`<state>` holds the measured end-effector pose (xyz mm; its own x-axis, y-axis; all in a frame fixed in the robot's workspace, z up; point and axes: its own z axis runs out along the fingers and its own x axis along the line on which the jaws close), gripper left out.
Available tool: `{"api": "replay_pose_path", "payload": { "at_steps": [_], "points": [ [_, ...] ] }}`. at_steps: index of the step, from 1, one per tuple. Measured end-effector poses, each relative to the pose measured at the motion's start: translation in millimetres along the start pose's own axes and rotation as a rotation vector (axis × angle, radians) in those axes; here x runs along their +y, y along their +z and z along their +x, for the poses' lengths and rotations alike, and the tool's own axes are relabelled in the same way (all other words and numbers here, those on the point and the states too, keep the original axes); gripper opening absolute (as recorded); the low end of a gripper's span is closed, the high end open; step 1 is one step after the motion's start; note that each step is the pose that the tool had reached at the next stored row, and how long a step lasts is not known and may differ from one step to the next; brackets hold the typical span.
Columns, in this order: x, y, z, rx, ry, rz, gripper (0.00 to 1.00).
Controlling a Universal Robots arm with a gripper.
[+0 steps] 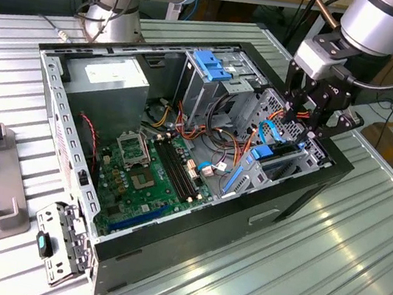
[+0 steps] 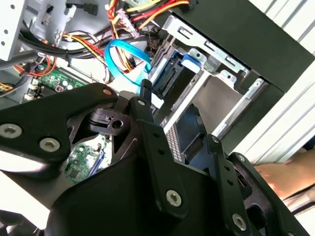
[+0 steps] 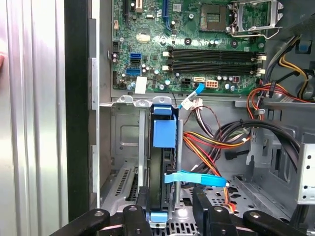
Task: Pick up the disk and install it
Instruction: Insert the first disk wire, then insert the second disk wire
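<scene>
Claw (image 3: 170, 206) straddles disk (image 3: 162, 162), fingers closed on its blue-railed edge. Disk stands on edge in drive bay (image 1: 284, 161) of computer case (image 1: 310, 188). Risk: tilt jams rail; blue cable (image 3: 197, 178) snags.

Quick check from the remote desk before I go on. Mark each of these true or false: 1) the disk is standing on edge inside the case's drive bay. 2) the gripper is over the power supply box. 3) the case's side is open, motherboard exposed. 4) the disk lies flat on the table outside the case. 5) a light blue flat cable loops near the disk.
1) True. The disk stands on edge in its blue carrier inside the drive bay.
2) False. The gripper hangs above the drive bay, at the far end of the case from the power supply box.
3) True. The motherboard is in plain view.
4) False. It sits within the bay.
5) True. The light blue cable crosses beside it.
</scene>
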<state>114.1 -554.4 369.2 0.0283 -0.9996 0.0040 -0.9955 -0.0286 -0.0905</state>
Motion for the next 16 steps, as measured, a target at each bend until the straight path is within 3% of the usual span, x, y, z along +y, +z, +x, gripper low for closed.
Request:
{"api": "replay_pose_path", "payload": {
  "at_steps": [4,16],
  "points": [
    [-0.4,0.7,0.1,0.0224,0.013,-0.0177,0.48],
    [-0.5,0.5,-0.6,0.0238,0.017,-0.019,0.48]
  ]
}}
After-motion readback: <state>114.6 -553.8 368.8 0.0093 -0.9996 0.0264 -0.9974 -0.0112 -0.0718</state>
